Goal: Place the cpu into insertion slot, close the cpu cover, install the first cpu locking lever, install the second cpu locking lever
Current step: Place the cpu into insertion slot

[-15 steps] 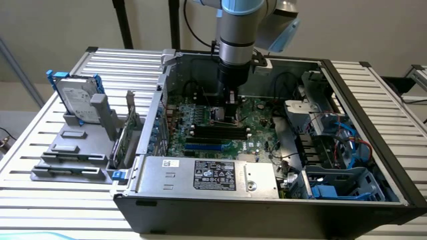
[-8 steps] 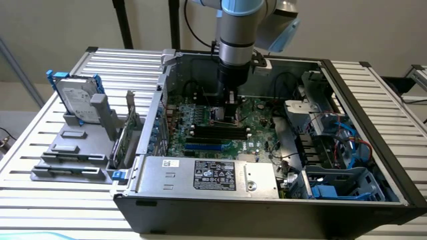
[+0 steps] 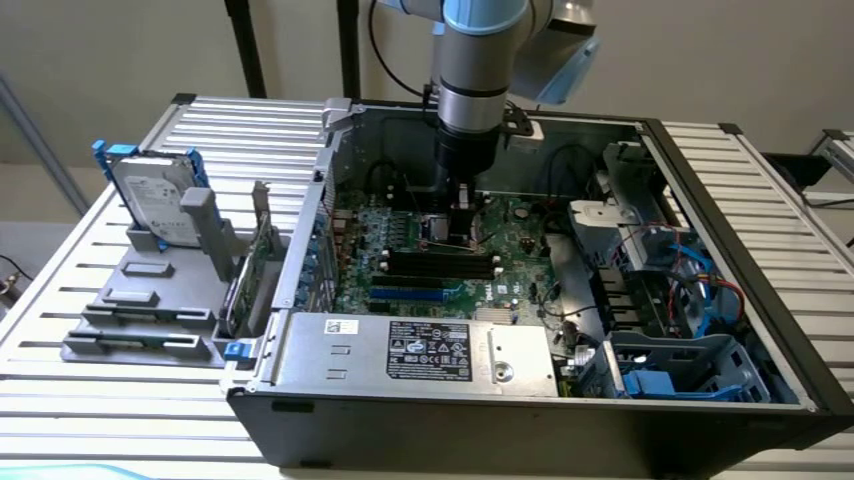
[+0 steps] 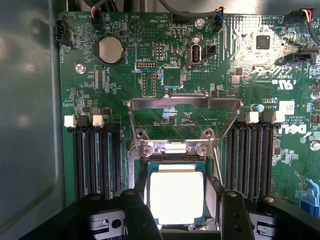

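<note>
The cpu, a square chip with a bright pale metal top, lies within the silver rim of the insertion slot on the green board. My gripper hangs directly over it, open, with one black finger on each side of the chip and a gap to both. The cpu cover, a thin silver frame, stands swung up and open beyond the slot. A thin metal lever runs along one side of the slot. In the exterior view the gripper reaches down into the open computer case onto the board.
Long black memory slots flank the socket on both sides, and a coin battery sits further up the board. In the case are a power supply, cables and a blue drive cage. A hard drive stands in a grey holder on the exterior view's left.
</note>
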